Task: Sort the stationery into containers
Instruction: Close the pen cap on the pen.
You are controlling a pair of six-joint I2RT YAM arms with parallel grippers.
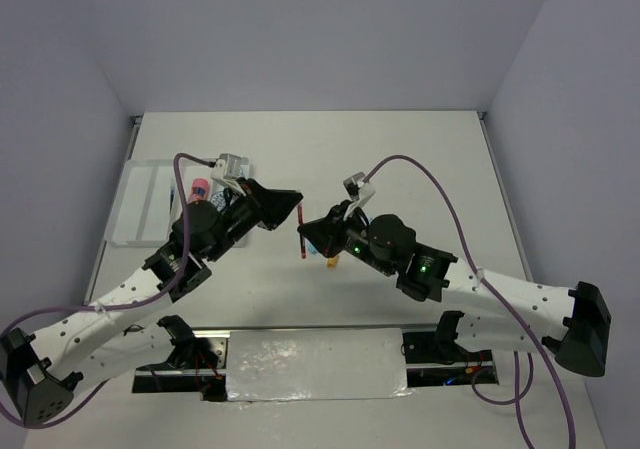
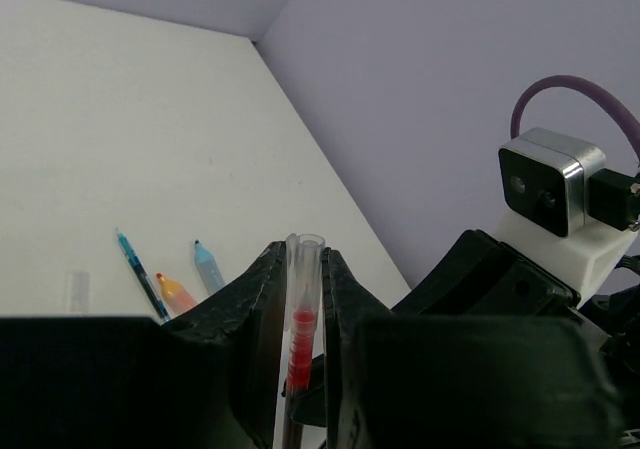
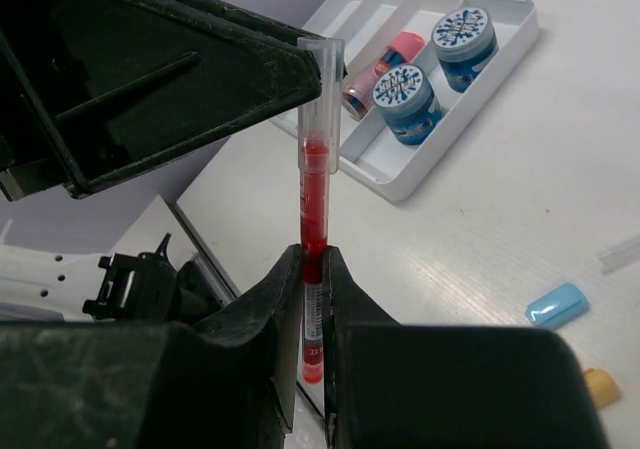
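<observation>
Red pen (image 3: 314,194): slim plastic tube with a clear, open-ended cap section at one end, bright red ink column behind it and a printed barrel lower down. It is held off the table (image 1: 400,159) at mid-table, between the two arms. In the top view its long axis runs roughly near–far, with the clear end toward the far side.

Left gripper (image 2: 303,254): matte black, grainy fingers drawn narrow, pinching the pen by the clear end. Right gripper (image 3: 312,257): same black fingers, nearly closed, clamped on the barrel beneath the red section. Both grip the one pen, tips close together.

On the table beyond, in the left wrist view: thin blue pen (image 2: 140,274), orange piece (image 2: 176,292), light-blue piece (image 2: 207,265), and a small clear piece (image 2: 77,290), all lying flat and apart.

White tray (image 3: 488,77): glossy moulded plastic with long compartments, at the table's left side. Two round blue jars with blue-white lids (image 3: 402,97) stand in one compartment. A pink-orange cylinder (image 3: 385,61) lies in the next one.
</observation>
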